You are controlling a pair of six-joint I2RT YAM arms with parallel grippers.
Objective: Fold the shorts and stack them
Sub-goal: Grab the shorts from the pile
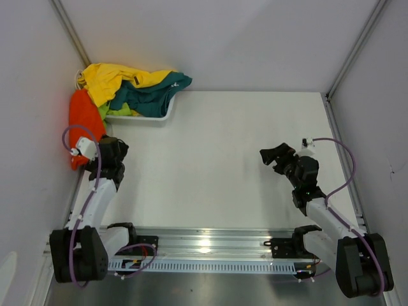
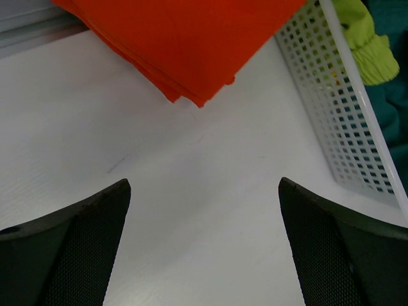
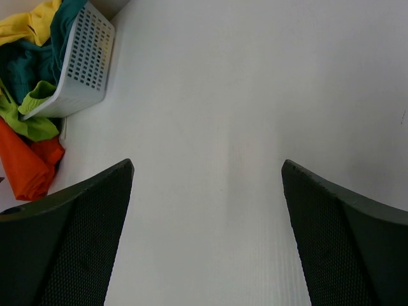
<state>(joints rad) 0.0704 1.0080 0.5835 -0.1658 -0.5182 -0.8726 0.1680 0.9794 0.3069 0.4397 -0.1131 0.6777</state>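
The orange shorts [image 1: 84, 118] lie folded on the table at the far left, beside the white basket [image 1: 159, 115]; they also show in the left wrist view [image 2: 185, 38] and the right wrist view [image 3: 25, 169]. Yellow shorts [image 1: 111, 78], teal shorts [image 1: 153, 94] and lime-green shorts [image 1: 111, 111] are heaped in the basket. My left gripper [image 2: 204, 191] is open and empty, just short of the orange shorts' near edge. My right gripper [image 3: 207, 172] is open and empty over bare table at the right; it shows in the top view [image 1: 275, 156].
The basket's perforated wall [image 2: 331, 108] stands to the right of the left gripper, with a lime-green cuff [image 2: 363, 38] hanging over its rim. White walls and metal frame posts close the table at left, back and right. A metal rail [image 1: 204, 245] runs along the near edge.
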